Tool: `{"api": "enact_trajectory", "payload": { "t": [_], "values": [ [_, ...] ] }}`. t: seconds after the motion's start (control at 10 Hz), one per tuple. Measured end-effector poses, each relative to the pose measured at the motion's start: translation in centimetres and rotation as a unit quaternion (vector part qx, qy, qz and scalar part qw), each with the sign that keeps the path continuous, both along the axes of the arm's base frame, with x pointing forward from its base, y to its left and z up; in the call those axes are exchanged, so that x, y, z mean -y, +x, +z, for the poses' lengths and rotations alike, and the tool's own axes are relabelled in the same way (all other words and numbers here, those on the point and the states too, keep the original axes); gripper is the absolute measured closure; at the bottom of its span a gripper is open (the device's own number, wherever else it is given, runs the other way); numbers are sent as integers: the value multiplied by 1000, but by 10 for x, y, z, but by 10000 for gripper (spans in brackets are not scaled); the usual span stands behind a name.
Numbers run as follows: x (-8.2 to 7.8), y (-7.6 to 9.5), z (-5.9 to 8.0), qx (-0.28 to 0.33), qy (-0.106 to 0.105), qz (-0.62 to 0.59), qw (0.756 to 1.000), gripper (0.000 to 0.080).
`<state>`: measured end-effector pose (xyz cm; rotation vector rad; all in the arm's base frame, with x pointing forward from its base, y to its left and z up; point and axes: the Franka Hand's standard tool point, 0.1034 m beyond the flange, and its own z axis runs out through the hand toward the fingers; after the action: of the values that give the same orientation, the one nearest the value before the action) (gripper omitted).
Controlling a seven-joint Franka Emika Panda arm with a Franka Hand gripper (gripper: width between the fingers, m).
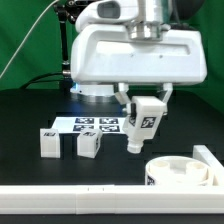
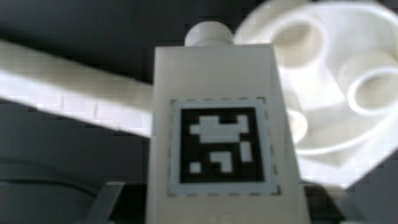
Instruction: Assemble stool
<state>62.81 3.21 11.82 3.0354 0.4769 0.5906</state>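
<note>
Claw (image 1: 146, 106) clamped on a tagged leg (image 1: 148, 120). The leg is clear of the tabletop (image 1: 25, 125), slightly tilted, tag facing the exterior camera. In the wrist view the tagged leg (image 2: 217, 120) fills the middle, with a round peg (image 2: 210, 35) at its far end and the seat (image 2: 338, 80) beyond. Seat (image 1: 180, 172) lies on the tabletop at the exterior view's right, beside the white bar (image 1: 70, 195). Second leg (image 1: 50, 142) and third leg (image 1: 88, 143) lie side by side near the marker board (image 1: 100, 125).
</note>
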Motion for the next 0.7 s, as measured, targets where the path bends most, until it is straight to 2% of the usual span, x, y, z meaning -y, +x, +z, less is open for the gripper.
{"api": "enact_trajectory", "payload": {
  "t": [0.1,0.5,0.6,0.7],
  "values": [
    [-5,8,1,6,2,4,1000,461],
    [-4,4,-2,1,0,5,1000,461],
    [-8,9,-1,-6,0,13,1000,461],
    [-14,22,2,-12,4,17,1000,461]
  ]
}}
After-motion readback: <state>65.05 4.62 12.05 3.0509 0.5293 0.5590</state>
